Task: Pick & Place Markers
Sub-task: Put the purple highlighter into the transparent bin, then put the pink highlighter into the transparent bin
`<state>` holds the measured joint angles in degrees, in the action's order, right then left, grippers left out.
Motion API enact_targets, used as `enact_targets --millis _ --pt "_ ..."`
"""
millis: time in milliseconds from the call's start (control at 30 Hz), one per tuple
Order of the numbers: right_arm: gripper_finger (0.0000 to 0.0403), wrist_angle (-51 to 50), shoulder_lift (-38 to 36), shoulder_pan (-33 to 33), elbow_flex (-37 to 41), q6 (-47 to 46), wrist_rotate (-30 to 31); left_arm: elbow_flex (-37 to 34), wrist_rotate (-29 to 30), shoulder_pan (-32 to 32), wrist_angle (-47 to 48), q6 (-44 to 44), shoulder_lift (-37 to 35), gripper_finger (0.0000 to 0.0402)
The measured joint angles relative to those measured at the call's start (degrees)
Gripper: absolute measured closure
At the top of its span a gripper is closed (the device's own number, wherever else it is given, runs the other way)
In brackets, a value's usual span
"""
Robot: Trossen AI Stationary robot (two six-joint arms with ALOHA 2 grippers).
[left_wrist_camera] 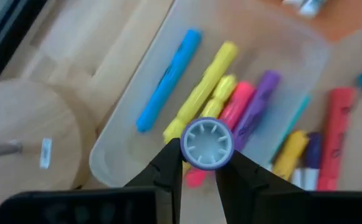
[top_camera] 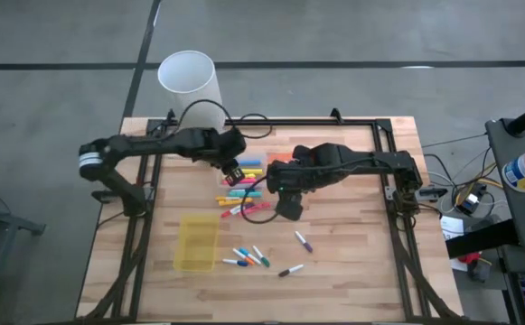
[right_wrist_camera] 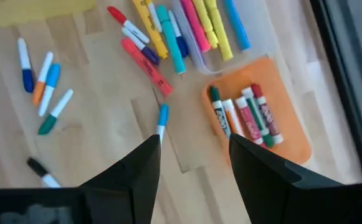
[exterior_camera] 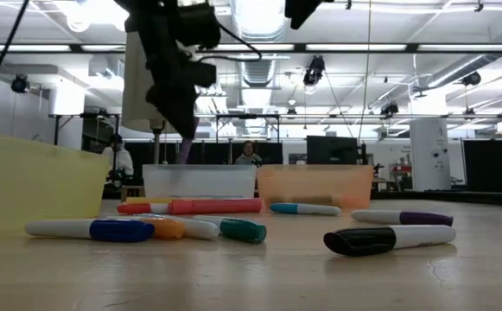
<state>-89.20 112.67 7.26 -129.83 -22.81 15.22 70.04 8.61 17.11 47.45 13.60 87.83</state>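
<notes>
Two grippers hang over the middle of the wooden table [top_camera: 352, 262]. The left gripper [left_wrist_camera: 199, 171] is closed on a purple marker [left_wrist_camera: 207, 144], pinched between its dark fingers and held end-on above the clear tray [left_wrist_camera: 137, 155]. Only the left wrist view shows that ribbed round cap end and, below it in the tray, a blue marker [left_wrist_camera: 168, 79], two yellow ones, a pink one and a second purple one lying side by side. The right gripper [right_wrist_camera: 193, 162] stands with its fingers partly open and nothing between them, above bare wood between the orange tray [right_wrist_camera: 293, 140] and the loose markers. Its own view alone shows what the orange tray holds — green, orange and red pens in a row. From above, a yellow tray [top_camera: 196, 242] sits nearer the table's front, with a few scattered markers [top_camera: 248, 257] just beside it. The trays are thin, translucent plastic rectangles; the low view shows a black-capped marker [exterior_camera: 389, 239] lying flat on the smooth, pale wood.
</notes>
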Motion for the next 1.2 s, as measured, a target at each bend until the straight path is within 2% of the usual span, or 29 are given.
enact_targets --millis 200,433,733,800,900,1033,1200 --pt "0.0218 0.0 -0.1 0.0 0.7 4.3 4.3 2.1 1.3 0.1 2.6 -2.1 3.8 0.0293" --pt "0.0218 0.7 -0.1 -0.1 2.9 7.9 5.4 5.2 1.6 -0.1 1.8 -0.8 4.0 0.0244" --pt "0.0218 8.7 -0.1 -1.5 10.1 12.5 6.0 12.3 1.0 -0.2 2.5 12.6 0.3 0.0237" --pt "0.0222 11.1 -0.1 -1.6 12.5 14.0 4.7 14.0 1.0 -0.5 2.5 15.5 -1.0 0.0237" --pt "0.0238 15.7 -0.1 -1.7 16.2 16.7 -3.2 16.0 1.1 -1.3 2.6 17.5 -3.6 0.0237" --pt "0.0288 24.8 -0.1 -1.7 21.2 18.7 -12.2 17.5 0.9 -2.4 2.5 18.5 -7.9 0.0237" --pt "0.0364 38.7 -0.1 -1.8 27.6 22.6 -13.8 18.1 1.1 -2.9 2.0 18.2 -14.0 0.0237"
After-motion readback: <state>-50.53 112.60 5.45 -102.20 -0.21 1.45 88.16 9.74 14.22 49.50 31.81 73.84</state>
